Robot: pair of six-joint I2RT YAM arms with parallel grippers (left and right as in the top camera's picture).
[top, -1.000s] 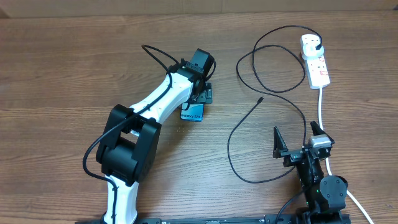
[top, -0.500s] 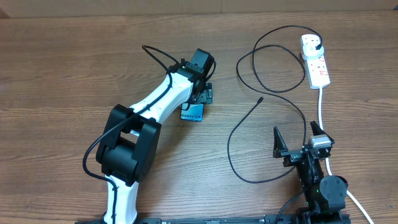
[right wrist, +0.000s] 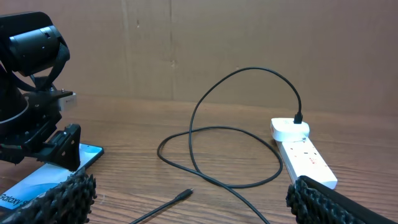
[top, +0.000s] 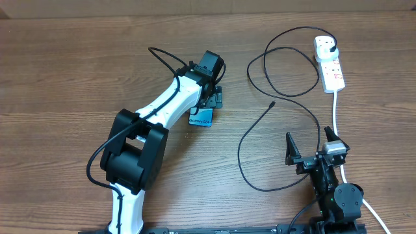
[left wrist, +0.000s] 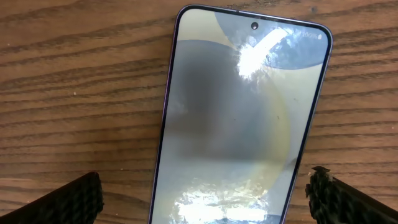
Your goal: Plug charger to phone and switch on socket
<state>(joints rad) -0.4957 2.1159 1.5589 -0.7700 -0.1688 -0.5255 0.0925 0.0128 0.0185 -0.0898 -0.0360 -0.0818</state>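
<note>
Wood-grain table [top: 65, 65], cardboard backdrop [right wrist: 186, 37]; left claw [left wrist: 208, 202] gapes wide either side of slim glossy blue-screened smartphone [left wrist: 239, 118] lying flat. Right claw [top: 311, 148] wide, empty, near thin black charger cable [top: 238, 156]. Risk: flat phone skids under a closing claw, offering little edge.

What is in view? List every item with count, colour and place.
phone: one, blue-grey screen, flat on table, centre-left.
charger: one, black cable, looping across right half; plug in socket, connector loose on table.
socket: one, white with red markings, far right.
cord: one, thick white, from socket toward the near edge.
table: one, brown wood.
left pincer: one, black, open, straddling phone.
right pincer: one, black, open, near right edge, holding nothing.
</note>
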